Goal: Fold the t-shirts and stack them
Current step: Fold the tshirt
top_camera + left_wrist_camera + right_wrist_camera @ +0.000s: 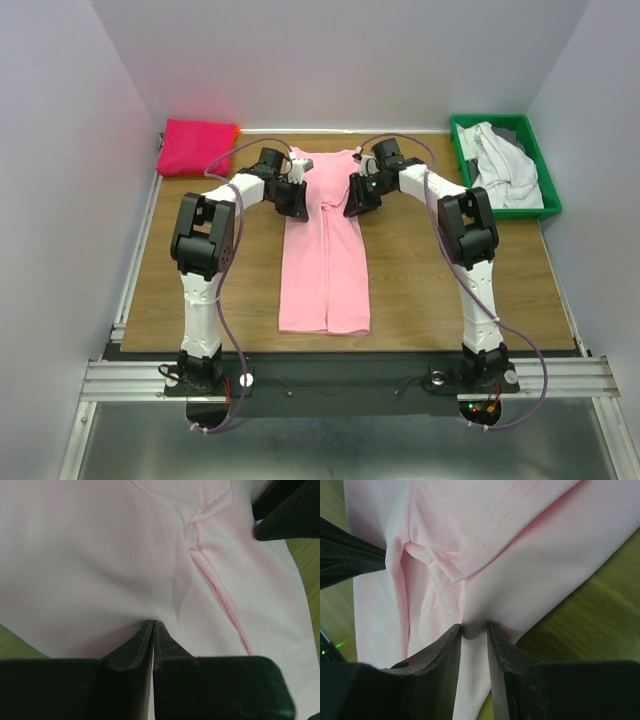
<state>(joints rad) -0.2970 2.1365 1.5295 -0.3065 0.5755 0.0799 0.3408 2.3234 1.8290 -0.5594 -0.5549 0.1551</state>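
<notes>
Black left tool (153, 625) nips dimpled light pink t-shirt (90, 555) | right tool (474, 628) straddles its folded edge

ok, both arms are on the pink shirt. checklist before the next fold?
1. Left fingers pinch the light pink cloth t-shirt: ok, tips closed on its edge.
2. Right fingers pinch the same shirt: not yet, a fold of cloth sits between them.
3. Shirt narrowed to a long strip: ok.
4. Near hem lies flat on the wooden table: ok.
5. Folded hot pink t-shirt at the far-left corner, apart from both arms: ok.
6. All layers caught in the left pinch: cannot tell.
</notes>
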